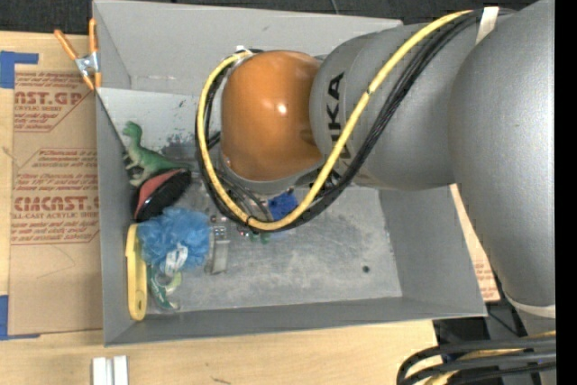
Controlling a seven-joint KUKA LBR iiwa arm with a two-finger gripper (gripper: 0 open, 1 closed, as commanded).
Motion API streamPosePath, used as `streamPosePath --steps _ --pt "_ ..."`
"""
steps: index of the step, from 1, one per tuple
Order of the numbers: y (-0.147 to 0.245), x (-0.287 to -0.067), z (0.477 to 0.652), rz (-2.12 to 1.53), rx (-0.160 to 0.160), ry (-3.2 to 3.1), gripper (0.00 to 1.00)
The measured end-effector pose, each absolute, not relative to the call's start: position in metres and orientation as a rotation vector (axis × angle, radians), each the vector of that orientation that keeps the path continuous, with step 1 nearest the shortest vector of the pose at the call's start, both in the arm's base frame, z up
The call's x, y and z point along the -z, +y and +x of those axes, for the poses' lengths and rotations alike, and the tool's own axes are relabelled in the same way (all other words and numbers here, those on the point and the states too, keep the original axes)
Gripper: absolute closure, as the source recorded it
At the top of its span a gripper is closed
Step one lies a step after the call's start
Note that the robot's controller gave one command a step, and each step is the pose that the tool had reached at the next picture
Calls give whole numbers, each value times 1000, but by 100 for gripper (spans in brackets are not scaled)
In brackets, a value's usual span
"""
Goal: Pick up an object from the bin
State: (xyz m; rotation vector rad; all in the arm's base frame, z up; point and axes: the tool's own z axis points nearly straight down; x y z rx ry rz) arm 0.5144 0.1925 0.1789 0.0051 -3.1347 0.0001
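At the bin's (pixel 306 261) front left, 1 yellow strip (pixel 135 273) is lying along the wall. 1 blue fluffy ball (pixel 176 237) is resting just left of the hand (pixel 224 234), which is sitting under the arm's orange cover (pixel 266 113); its state cannot be told. Behind, 1 red-and-black oval (pixel 160 191) and 1 green dinosaur (pixel 140 153) are lying.

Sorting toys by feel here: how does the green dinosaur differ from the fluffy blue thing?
The green dinosaur is a slim, smooth moulded figure with a clear head and neck; the fluffy blue thing is a broader, shaggy, shapeless tuft. The dinosaur lies higher in the view, the tuft lower, against a yellow strip. Both lie at the view's left end of the bin.
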Motion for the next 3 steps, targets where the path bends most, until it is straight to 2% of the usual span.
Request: streamPosePath --steps 1,2,3 --pt "192 -184 516 2 2 -3142 0" --pt "196 -157 519 126 5 -3146 0" --pt "198 -141 518 186 4 -3142 0"
